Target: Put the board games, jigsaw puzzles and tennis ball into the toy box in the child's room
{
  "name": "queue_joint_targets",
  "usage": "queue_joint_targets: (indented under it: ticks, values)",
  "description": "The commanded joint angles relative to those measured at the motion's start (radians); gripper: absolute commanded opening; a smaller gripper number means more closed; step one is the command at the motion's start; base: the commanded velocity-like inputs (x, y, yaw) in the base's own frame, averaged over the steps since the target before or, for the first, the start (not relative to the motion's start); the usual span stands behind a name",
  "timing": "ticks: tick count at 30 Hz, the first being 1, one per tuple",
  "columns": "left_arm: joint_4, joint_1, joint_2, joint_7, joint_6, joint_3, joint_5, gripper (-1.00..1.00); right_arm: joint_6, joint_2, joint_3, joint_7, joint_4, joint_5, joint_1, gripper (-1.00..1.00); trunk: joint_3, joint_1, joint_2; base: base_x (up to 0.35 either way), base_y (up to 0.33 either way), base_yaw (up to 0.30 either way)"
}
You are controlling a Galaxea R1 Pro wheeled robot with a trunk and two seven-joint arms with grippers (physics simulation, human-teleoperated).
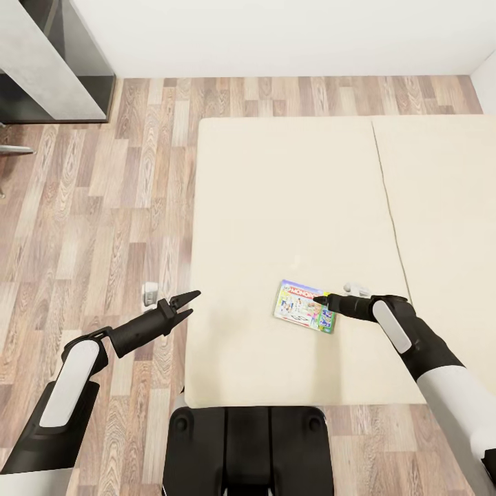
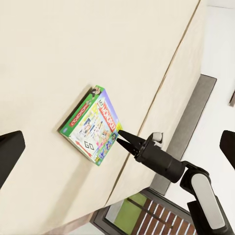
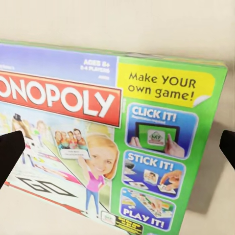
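The Monopoly board game (image 1: 304, 306), a flat white-green box with a red banner, lies on the beige mattress of the bed (image 1: 289, 200) near its front edge. My right gripper (image 1: 319, 300) is open and sits low at the box's right edge, fingertips touching or almost touching it. In the right wrist view the box lid (image 3: 117, 122) is very close, with a dark fingertip (image 3: 10, 156) at each side. My left gripper (image 1: 191, 304) hangs open over the bed's left edge, holding nothing. The left wrist view has the box (image 2: 92, 125) and the right gripper (image 2: 122, 138) beside it.
Light wood-plank floor (image 1: 96, 220) runs left of and behind the bed. A dark grey unit (image 1: 55, 62) stands at the back left against the white wall. A seam (image 1: 389, 207) divides the mattress. My base (image 1: 248, 448) is against the bed's front edge.
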Motion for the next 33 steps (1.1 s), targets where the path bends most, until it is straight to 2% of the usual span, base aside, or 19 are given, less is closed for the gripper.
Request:
queue_joint_targets:
  ticks: [1,20,33]
  values:
    - [0.000,0.000,0.000,-0.008,0.005,0.001,-0.008,1.00,0.003,-0.001,0.002,0.004,0.000,0.005,-0.001,1.00,-0.001,0.001,-0.002,0.000,0.000,0.000]
    - [0.000,-0.001,0.000,-0.008,0.005,0.001,-0.008,1.00,0.001,-0.002,0.000,-0.005,0.000,0.004,-0.002,1.00,-0.001,0.001,-0.002,0.000,0.000,0.000]
    - [0.000,0.000,-0.001,-0.008,0.005,0.000,-0.008,1.00,-0.015,-0.019,-0.001,-0.035,0.000,0.004,-0.003,1.00,-0.001,0.001,-0.002,0.000,0.000,0.000]
